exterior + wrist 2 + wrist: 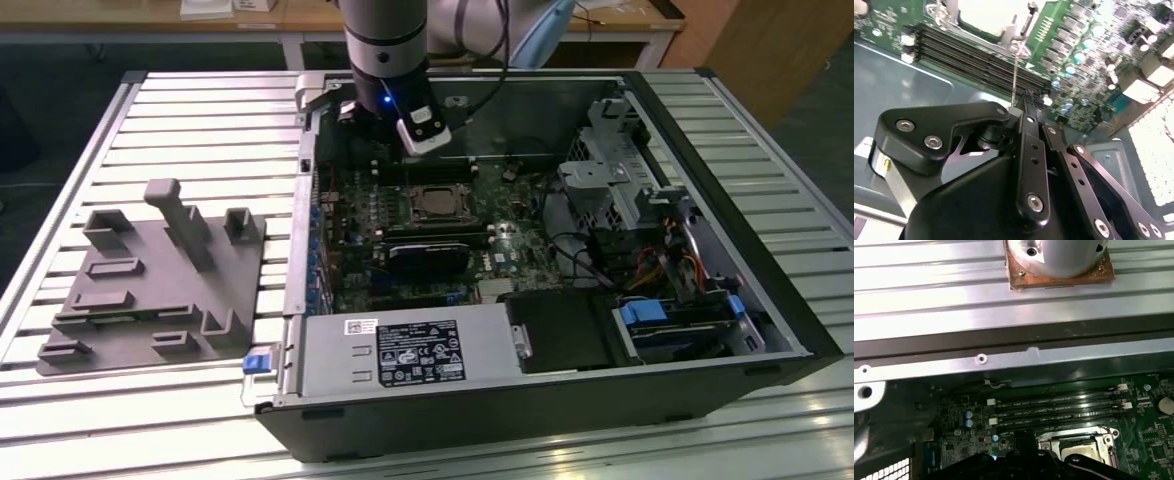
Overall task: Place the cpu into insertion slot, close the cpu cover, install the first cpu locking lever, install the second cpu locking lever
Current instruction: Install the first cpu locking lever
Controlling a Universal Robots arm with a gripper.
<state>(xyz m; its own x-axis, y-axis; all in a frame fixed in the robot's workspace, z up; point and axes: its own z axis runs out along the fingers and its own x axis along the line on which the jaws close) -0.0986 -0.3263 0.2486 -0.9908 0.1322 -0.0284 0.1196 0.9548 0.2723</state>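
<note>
Open computer case (787, 330) lay on the slatted metal table (200, 110). Arm (387, 50) came down from the top centre of the exterior view, over the rear part of the board.

The insertion slot (435, 190) sat a little above and left of centre in that frame. The cpu (1076, 452) was seated in it, its pale metal top showing at the lower right of the first wrist view. The cpu cover (1054, 442) lay down flat around the chip, as far as I could see.

Gripper (1024, 100): in the second wrist view its black links ran together to a point at mid-frame, so the claw looked drawn closed or very nearly. A thin wire locking lever (1014, 75) rose from right at that point towards the socket at the top of the frame. Could not tell whether the claw pinched the wire or only lay against it.

Memory slots (969, 55) ran in a dark band between the claw and the socket.

Elsewhere: white-labelled power supply (400, 350) at the lower centre of the exterior view, and a grey moulded fixture (147, 280) on the table at the exterior view's left, close beside the case.
</note>
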